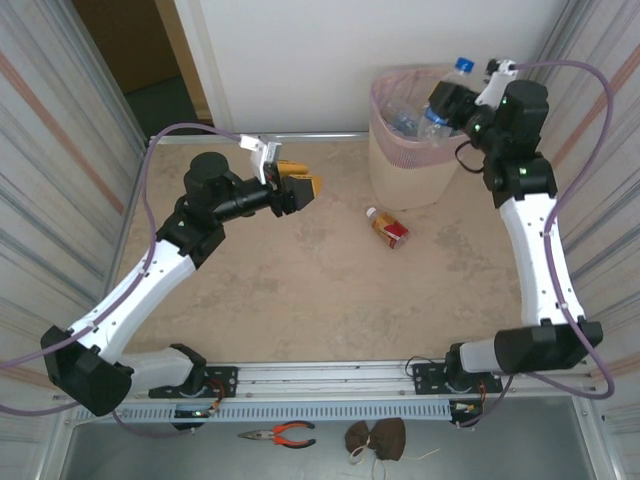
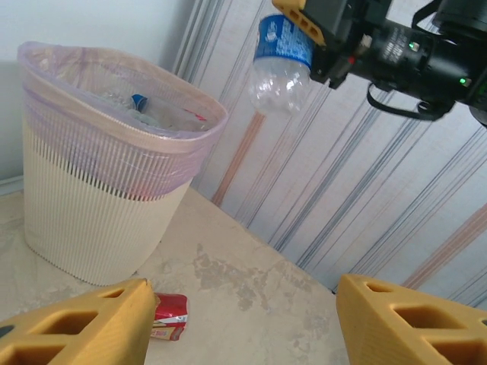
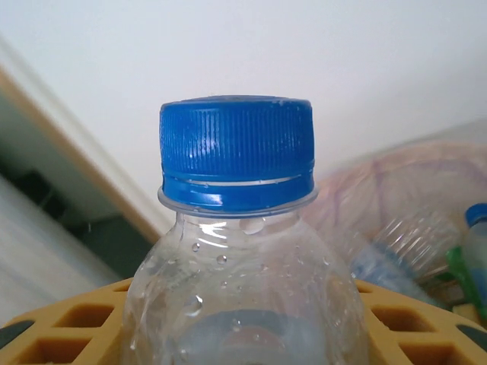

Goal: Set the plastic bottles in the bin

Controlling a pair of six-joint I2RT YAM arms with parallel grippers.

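Over the upper right of the overhead view, the right fingers (image 2: 303, 17) are clamped on a clear, blue-labelled bottle (image 1: 452, 82) around its label. They hold it high above the bin (image 1: 400, 175), near the right side of the rim. Whether it hangs squarely over the mouth I cannot tell, since the left wrist view puts it up and to the right of the opening. The pink-lined bin already holds several bottles.

This looks like the drop step. The next move probably calls for bringing the bottle over the middle of the opening and then parting the fingers so it falls in without hitting the rim.

Left of centre, the left fingers (image 1: 300, 187) stand apart and empty above the table (image 1: 300, 300). One small red-labelled bottle (image 1: 388, 229) lies on its side near the bin's base, between them and the bin. It looks like the next pick.
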